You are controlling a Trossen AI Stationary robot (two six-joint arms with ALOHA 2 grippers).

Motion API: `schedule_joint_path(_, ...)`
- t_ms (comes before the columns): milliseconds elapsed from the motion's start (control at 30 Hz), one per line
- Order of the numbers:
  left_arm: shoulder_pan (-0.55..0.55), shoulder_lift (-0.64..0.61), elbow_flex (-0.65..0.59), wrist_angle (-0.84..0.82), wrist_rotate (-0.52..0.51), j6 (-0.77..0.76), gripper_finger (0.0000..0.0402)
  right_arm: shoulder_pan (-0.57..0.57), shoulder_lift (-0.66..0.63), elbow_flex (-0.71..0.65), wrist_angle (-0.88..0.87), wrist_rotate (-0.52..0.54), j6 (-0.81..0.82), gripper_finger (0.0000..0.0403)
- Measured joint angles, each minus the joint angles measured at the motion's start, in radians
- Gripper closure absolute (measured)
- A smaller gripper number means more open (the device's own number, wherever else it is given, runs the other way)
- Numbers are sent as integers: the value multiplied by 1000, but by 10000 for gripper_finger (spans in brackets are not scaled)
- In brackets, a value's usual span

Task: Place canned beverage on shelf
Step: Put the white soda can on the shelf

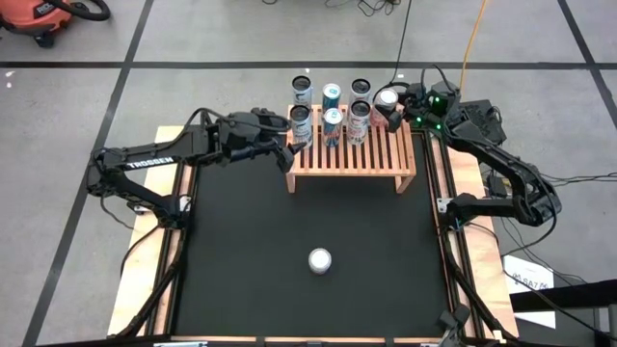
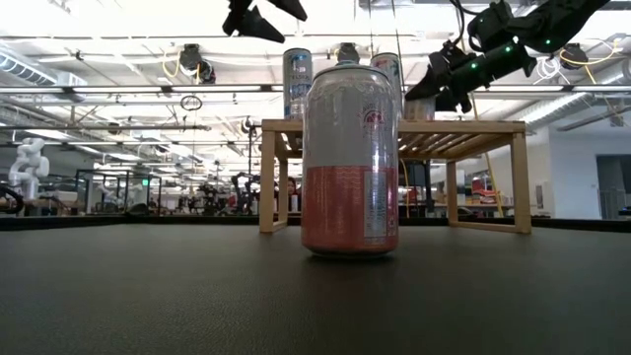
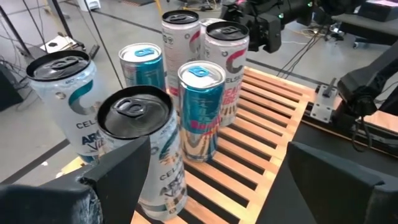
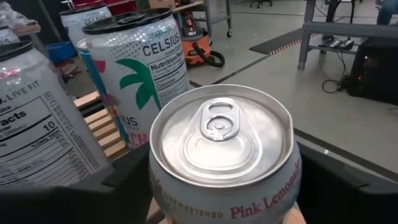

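High view: the shelf (image 1: pixel 353 154), a low light-wood rack with a slatted top, is seen at the far side of the black table (image 1: pixel 241 241), and both arms are brought in to its two ends. The right claw (image 1: pixel 392 112) is placed at the shelf's far right corner, and a silver-topped can (image 1: pixel 386 100) stands upright between its fingers. In the right wrist view this can (image 4: pixel 224 155), lettered "Pink Lemonade", is seen close between the two dark fingers with its base on the slats; the fingers are spread wide on either side of it, and whether they press on its wall cannot be told. Just beyond that claw, other upright cans are ranged on the shelf, among them a white Celsius can (image 4: pixel 140 68). The left claw (image 1: pixel 289 135) is held at the shelf's left end with its fingers well apart and nothing clamped; a black-topped can (image 1: pixel 301 123) stands just in front of it, near one finger. Well away from both claws, a single can (image 1: pixel 320 260) stands upright on the near part of the table, large in the low view (image 2: pixel 350 158).
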Motion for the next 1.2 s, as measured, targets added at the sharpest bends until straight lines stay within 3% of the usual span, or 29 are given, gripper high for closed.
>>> schedule_joint_path(200,15,0,0,0,11,0,27,0,1,0,-1,2,5,77)
schedule_joint_path(567,21,0,0,1,11,-1,27,0,2,83,-35,3,-36,75)
schedule_joint_path(767,10,0,0,0,12,-1,27,0,2,158,-146,1,-55,72)
schedule_joint_path(967,-1,0,0,-24,13,-1,27,2,11,162,-263,1,-82,72)
schedule_joint_path(1200,-3,0,-1,-51,13,-24,27,2,64,163,-252,-1,-91,72)
